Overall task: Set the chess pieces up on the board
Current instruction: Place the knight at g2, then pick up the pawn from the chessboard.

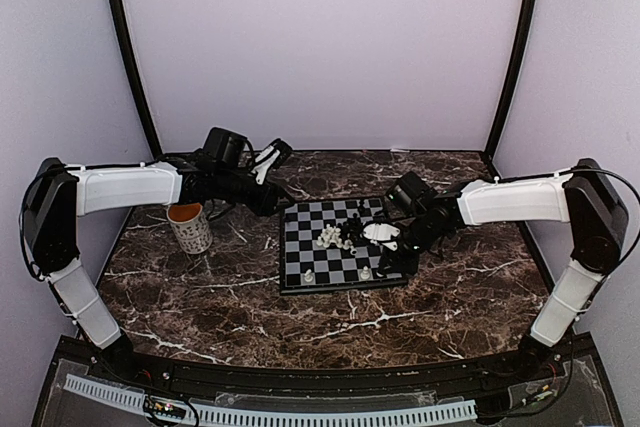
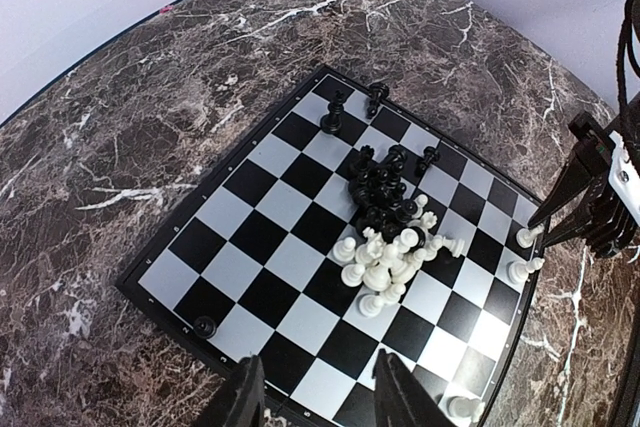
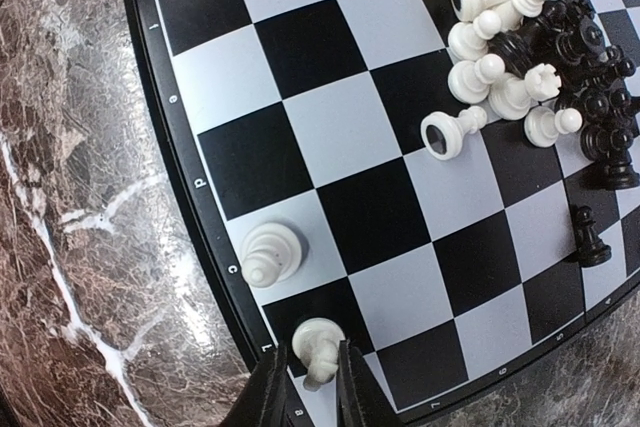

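Our right tool (image 3: 312, 357) straddles a white piece (image 3: 320, 339) standing by the board (image 3: 300, 117) corner; we cannot tell whether it clamps it. Our left tool (image 2: 318, 367) hangs over the board's edge, fingers apart and empty. Most pieces (image 2: 385, 222) lie heaped mid-board.

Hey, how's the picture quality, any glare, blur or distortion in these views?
Top view: soft even light, no harsh glare, pieces tiny. Left wrist: board edges bow slightly, sharp. Right wrist: board rim curves strongly, near fingers soft.
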Available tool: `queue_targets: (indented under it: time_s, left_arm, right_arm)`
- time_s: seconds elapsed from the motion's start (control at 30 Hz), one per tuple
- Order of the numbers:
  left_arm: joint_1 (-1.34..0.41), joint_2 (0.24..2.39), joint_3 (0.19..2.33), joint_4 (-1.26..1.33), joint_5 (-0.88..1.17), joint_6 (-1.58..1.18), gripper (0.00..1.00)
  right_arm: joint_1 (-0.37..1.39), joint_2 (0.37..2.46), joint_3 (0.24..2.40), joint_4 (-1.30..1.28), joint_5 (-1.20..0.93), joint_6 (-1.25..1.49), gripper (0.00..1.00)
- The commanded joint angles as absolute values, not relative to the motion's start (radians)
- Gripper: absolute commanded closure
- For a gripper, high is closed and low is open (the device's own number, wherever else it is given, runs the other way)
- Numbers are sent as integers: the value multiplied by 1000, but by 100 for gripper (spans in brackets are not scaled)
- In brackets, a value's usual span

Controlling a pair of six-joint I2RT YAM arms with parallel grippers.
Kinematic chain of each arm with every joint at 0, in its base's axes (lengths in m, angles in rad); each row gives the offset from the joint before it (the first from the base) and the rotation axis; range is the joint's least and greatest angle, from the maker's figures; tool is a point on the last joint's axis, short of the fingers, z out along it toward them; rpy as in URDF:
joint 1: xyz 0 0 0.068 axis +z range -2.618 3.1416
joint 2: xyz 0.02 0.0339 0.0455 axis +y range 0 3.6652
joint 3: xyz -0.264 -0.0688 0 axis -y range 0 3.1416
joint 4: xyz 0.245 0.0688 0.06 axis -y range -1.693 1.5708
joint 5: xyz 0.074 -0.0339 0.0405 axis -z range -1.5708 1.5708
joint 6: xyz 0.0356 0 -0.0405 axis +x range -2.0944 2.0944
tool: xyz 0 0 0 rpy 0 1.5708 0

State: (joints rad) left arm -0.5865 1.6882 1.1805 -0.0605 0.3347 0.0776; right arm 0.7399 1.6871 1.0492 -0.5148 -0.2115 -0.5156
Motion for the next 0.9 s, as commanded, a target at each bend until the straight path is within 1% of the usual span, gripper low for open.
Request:
queue_targets:
  time_s: [0.0,0.17,0.33,0.47,0.53,0.6,0.73,0.87]
  left_arm:
    - [-585,1687,1204,-73,359,81,60]
    - [-585,1691,1204,-74,369,80,60]
    - [-591,1705,1205,-81,375,62,60]
    - [-648,1737,1256,-167,357,73,65]
    - [-697,1772,1309,-248,246,77,67]
    - [-736,1807,1350,-308,193,59,70]
    - [-766,1860,1396,-361,169,8,75]
    - [-772,1913,1433,-374,184,-46,77]
  right_arm:
    - [750,1681,1083,-514,-210,-508,78]
    - [750,1670,1097,-526,-231,-498,75]
    - [731,1616,1118,-559,-263,-483,74]
    - [655,1535,1101,-572,-297,-468,74]
    - [602,1496,1084,-567,-310,-460,74]
    - [556,1469,1064,-564,-324,-454,74]
    - [513,1436,1026,-539,-329,-447,74]
    - [493,1422,997,-513,-331,-441,74]
